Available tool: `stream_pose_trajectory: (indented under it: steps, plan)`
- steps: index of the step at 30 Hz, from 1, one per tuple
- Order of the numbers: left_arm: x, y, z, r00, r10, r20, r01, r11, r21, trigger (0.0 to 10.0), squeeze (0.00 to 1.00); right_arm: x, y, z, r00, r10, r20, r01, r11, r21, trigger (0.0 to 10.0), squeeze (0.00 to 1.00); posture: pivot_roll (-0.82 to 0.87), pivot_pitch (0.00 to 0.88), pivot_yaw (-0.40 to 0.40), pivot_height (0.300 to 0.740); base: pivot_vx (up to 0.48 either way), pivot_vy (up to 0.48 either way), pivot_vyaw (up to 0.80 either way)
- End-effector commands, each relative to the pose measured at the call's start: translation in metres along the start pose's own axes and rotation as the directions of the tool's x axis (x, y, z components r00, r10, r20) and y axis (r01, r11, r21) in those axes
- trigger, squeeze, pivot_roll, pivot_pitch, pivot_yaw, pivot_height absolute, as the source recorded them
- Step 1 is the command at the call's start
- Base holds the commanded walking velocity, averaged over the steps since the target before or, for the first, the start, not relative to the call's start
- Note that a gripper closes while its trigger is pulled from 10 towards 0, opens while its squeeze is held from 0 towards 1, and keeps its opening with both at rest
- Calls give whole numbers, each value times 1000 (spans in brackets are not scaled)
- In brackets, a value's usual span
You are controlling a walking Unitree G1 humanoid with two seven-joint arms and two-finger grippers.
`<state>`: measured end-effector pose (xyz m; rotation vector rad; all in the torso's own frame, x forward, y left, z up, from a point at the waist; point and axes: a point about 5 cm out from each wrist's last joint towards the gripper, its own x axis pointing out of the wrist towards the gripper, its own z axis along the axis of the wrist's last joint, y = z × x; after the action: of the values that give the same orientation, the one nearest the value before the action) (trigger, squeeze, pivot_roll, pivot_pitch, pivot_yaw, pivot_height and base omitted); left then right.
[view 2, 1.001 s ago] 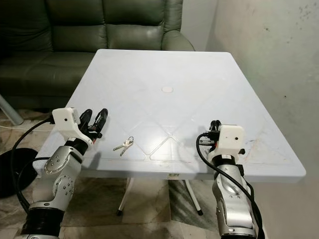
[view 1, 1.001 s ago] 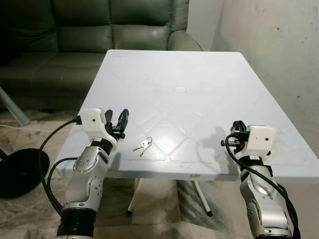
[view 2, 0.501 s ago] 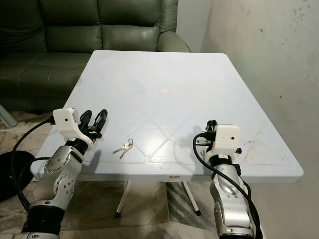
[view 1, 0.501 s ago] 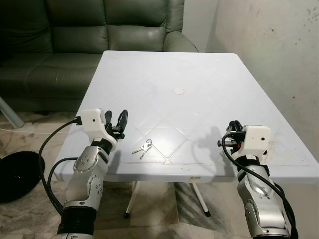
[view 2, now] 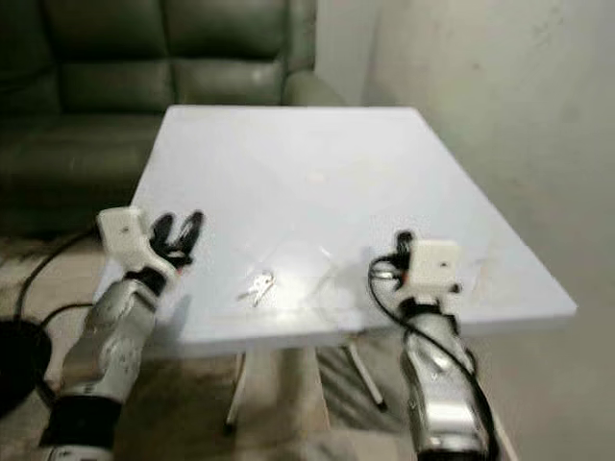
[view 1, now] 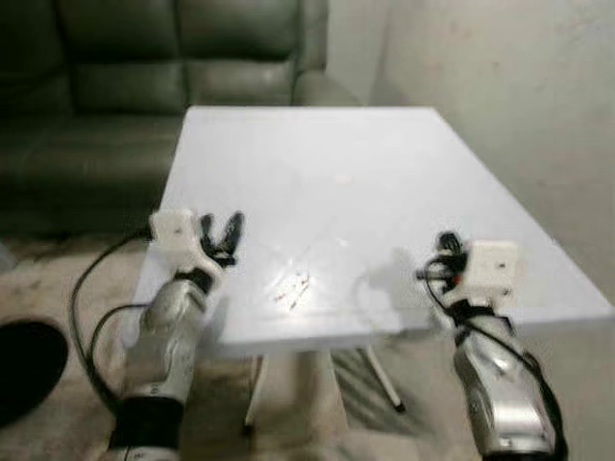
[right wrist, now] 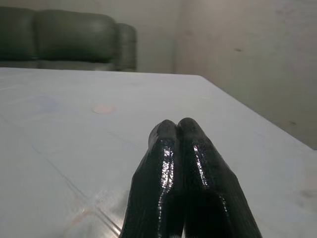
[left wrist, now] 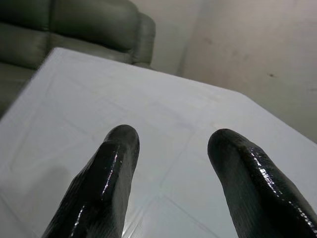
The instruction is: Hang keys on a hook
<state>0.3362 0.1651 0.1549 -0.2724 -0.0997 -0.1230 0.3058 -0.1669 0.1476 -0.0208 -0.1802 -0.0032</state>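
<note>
— Left tool (view 1: 220, 233) hovers at the surface's (view 1: 384, 163) left edge, fingers spread wide; right tool (right wrist: 185, 163), pressed together, sits by the near right corner.
— And the keys (view 2: 259, 286)?
— Lying near the front edge, ungrasped. Pickup and hanging both remain; no hook visible.

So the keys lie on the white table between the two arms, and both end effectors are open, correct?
Not quite. The keys do lie on the white table between the arms, but only the left end effector is open. The right wrist view shows the right end effector with its fingers pressed together, shut on nothing.
</note>
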Motion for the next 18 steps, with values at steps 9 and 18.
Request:
stream_pose_trajectory:
  steps: [9, 18]
  plan:
    - [4, -7, -3, 999, 0, -33, 0, 1000, -8, 10000, 0, 0, -7, 1, 1000, -26, -3, 26, 1000, -15, 10000, 0, 63, 67, -28, 740, 0, 0, -742]
    - [4, -7, -2, 999, 10, -35, -10, 1000, -3, 10000, 0, 1, -6, 2, 1000, -24, -3, 24, 1000, -11, 10000, 0, 70, 78, -31, 740, 0, 0, -738]
